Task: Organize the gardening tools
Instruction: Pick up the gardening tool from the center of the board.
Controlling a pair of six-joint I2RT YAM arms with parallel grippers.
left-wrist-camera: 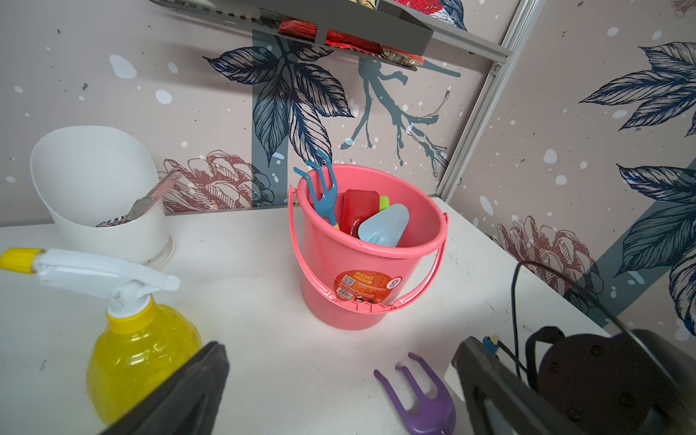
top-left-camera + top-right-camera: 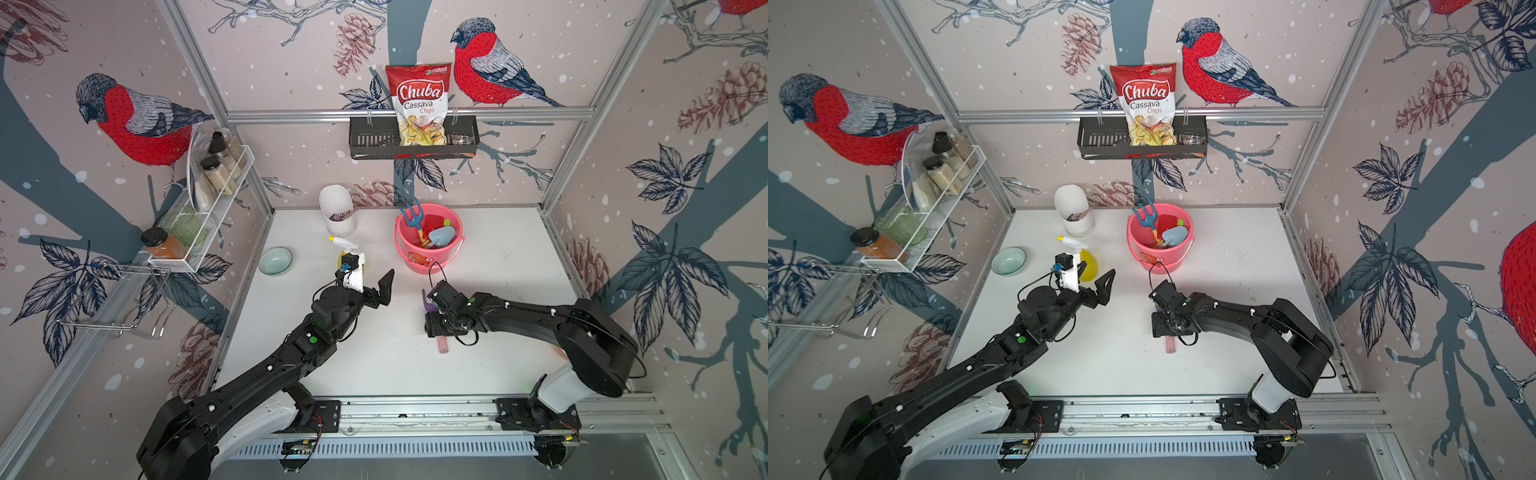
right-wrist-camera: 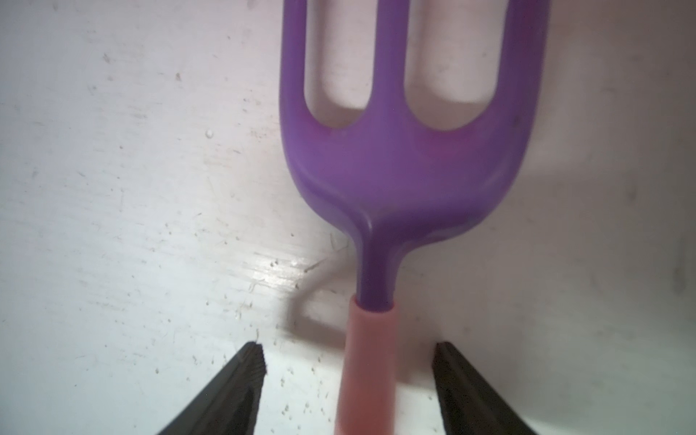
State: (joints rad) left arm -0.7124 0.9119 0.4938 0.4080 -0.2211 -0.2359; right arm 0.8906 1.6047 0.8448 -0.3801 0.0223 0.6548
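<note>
A purple fork (image 3: 399, 169) with a pink handle (image 2: 443, 345) lies flat on the white table, right of centre. My right gripper (image 3: 348, 357) points down over it and stands open, one finger on each side of the handle with a gap at both. My left gripper (image 1: 341, 350) hovers open and holds nothing, just right of the upright yellow spray bottle (image 1: 139, 350) with its white trigger. In the pink bucket (image 2: 415, 257) at the back stand a blue fork (image 2: 411, 216), a red shovel (image 1: 359, 211), a light-blue shovel (image 1: 384, 229) and a green tool tip (image 1: 383, 203).
A white utensil holder (image 2: 337, 208) stands at the back left of the table, and a pale bowl (image 2: 275, 260) sits near the left edge. A wire rack of jars (image 2: 208, 187) hangs on the left wall. A black shelf (image 2: 365, 137) with a chips bag hangs on the back wall.
</note>
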